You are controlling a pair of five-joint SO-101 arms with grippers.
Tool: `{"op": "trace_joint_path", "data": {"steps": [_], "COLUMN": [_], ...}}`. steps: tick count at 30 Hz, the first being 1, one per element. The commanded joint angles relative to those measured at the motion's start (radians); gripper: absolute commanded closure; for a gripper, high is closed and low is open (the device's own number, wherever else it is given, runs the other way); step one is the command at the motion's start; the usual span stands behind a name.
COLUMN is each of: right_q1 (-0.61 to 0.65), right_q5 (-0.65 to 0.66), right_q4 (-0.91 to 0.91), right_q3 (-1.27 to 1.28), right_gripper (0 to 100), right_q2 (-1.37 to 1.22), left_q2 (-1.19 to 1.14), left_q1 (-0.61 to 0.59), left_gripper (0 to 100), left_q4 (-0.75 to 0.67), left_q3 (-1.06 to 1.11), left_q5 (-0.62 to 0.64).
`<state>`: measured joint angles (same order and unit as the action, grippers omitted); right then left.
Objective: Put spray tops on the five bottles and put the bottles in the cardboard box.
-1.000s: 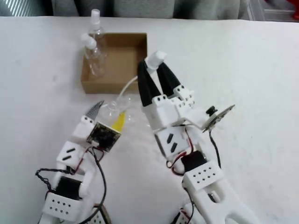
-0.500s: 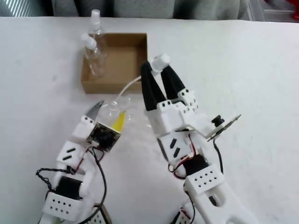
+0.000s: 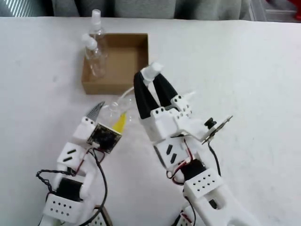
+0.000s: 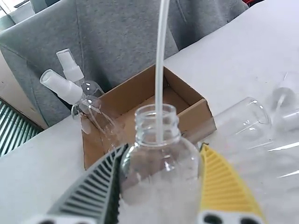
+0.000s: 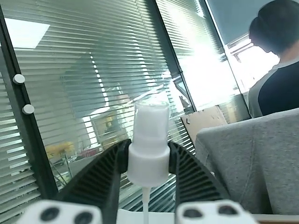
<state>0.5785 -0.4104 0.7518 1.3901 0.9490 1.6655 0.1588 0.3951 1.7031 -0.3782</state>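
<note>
My left gripper (image 3: 112,112) is shut on a clear, open-necked bottle (image 4: 156,163), held upright between its grey and yellow fingers (image 4: 224,186) just in front of the cardboard box (image 3: 108,87). My right gripper (image 3: 149,75) is shut on a white spray top (image 3: 151,71), held above and to the right of the bottle. The top's thin tube (image 4: 161,70) slants down into the bottle's neck. In the right wrist view the spray top (image 5: 149,149) sits between the black fingers (image 5: 100,177). Two capped bottles (image 3: 94,59) (image 3: 97,28) stand at the box's left side.
Clear uncapped bottles (image 4: 252,121) lie on the white table to the right of the held one. The box (image 4: 201,114) is open at the top, with free room in its right half. The table's right side is bare.
The right gripper has carried the spray top left and toward the held bottle. The left arm has kept still with its bottle.
</note>
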Motion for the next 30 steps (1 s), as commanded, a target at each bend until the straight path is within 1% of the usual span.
{"op": "trace_joint_path", "data": {"steps": [1, 4, 12, 19, 26, 30], "right_q1": [0.038, 0.067, 0.096, 0.168, 0.174, 0.176], "right_q5": [-0.006, -0.009, -0.011, -0.011, -0.011, -0.011], "right_q4": [-0.021, -0.058, -0.131, -0.237, -0.262, -0.341], "right_q3": [-0.006, -0.006, -0.006, -0.009, -0.012, -0.029], "right_gripper": [98.1, 98.1, 98.1, 98.1, 98.1, 98.1], "right_q2": [0.021, 0.021, 0.021, 0.021, 0.021, 0.021], "left_q2": [0.013, 0.013, 0.013, 0.013, 0.013, 0.013], "left_q1": [0.007, 0.007, 0.007, 0.007, 0.005, 0.005], "left_gripper": [98, 98, 98, 98, 98, 98], "left_q4": [0.002, 0.002, 0.0, -0.005, -0.005, -0.005], "left_q3": [-0.005, -0.005, -0.005, -0.005, -0.005, -0.005], "left_q5": [-0.005, -0.005, -0.005, -0.005, -0.005, -0.005]}}
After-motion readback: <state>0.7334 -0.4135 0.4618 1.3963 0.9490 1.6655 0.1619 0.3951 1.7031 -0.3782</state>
